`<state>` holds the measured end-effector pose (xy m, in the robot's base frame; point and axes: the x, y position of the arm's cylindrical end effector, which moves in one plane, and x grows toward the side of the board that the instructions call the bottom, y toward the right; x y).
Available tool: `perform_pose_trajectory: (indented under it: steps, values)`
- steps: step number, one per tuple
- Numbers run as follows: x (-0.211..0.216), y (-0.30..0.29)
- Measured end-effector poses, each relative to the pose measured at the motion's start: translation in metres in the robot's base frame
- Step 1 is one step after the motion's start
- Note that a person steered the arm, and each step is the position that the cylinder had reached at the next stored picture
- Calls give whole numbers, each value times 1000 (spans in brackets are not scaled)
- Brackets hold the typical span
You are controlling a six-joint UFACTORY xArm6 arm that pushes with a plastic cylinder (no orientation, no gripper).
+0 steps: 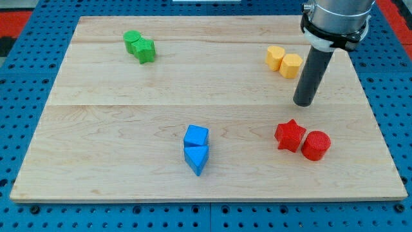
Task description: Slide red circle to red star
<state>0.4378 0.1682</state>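
The red circle [316,145] lies at the view's lower right of the wooden board [129,122]. The red star [290,135] is right beside it on its left, the two touching or nearly so. My tip [304,103] is above both red blocks in the view, a short gap up from the star and apart from it. It stands just below and right of the yellow blocks.
Two yellow blocks [282,60] sit together at the upper right. Two green blocks [140,46] sit together at the upper left. A blue cube [196,136] and a blue triangular block [197,158] touch at the lower middle. The board's right edge runs near the red circle.
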Motion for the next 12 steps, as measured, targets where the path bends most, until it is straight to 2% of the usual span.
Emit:
perform_pose_trajectory:
  steps: [6,7,8,9,12]
  values:
    - [9,14]
    - [44,73]
    - [82,106]
    - [102,106]
    - [103,120]
